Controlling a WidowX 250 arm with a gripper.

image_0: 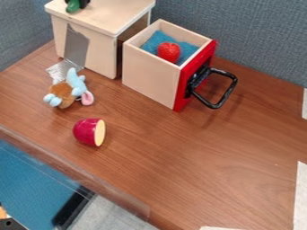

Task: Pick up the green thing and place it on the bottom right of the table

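1 strawberry lies in the drawer, 1 plush left.

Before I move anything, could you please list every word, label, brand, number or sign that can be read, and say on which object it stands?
There are none that I can read: no lettering, number or sign can be made out on the wooden box, the drawer's red front, the white strips or the green thing.

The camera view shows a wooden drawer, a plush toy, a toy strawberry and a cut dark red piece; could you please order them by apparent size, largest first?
1. Wooden drawer
2. Plush toy
3. Cut dark red piece
4. Toy strawberry
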